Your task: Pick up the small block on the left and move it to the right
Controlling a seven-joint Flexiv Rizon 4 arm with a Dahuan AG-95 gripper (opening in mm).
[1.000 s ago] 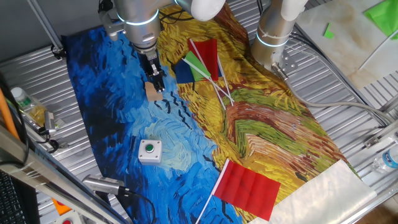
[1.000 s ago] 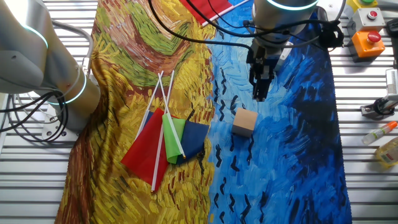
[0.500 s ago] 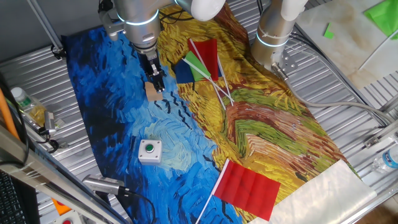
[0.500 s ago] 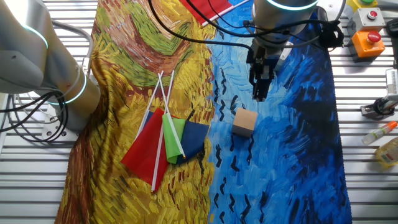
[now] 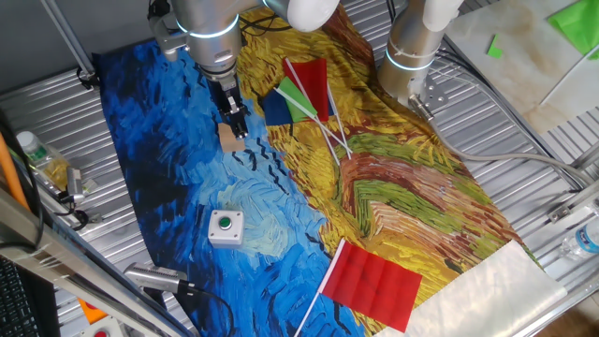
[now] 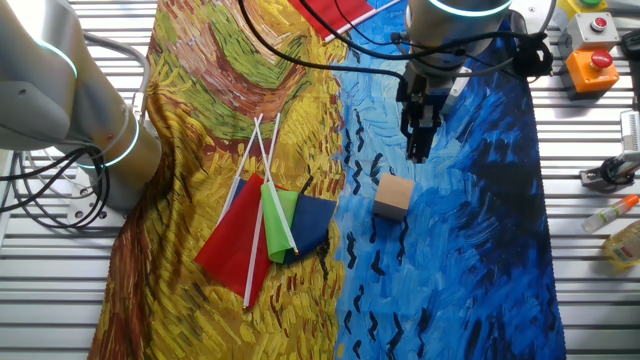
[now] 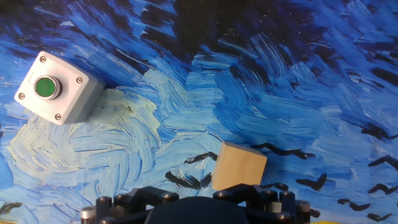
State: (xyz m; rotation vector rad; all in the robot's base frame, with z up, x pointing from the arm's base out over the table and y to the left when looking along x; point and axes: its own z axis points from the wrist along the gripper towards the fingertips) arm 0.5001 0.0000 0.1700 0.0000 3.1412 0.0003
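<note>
The small block (image 6: 394, 195) is a plain tan wooden cube lying on the blue part of the painted cloth. It also shows in one fixed view (image 5: 226, 139) and low in the hand view (image 7: 239, 167). My gripper (image 6: 417, 150) hangs above the cloth just beside the block, not touching it. Its fingers are wide open with nothing between them. In one fixed view the gripper (image 5: 238, 124) partly covers the block's far edge. The hand view shows only the hand's dark base, not the fingertips.
A white box with a green button (image 5: 226, 227) sits on the cloth nearer the front, also in the hand view (image 7: 56, 90). Small coloured flags (image 6: 270, 225) lie on the yellow part. A red flag (image 5: 372, 283) lies further along. A second arm's base (image 5: 412, 56) stands at the cloth's edge.
</note>
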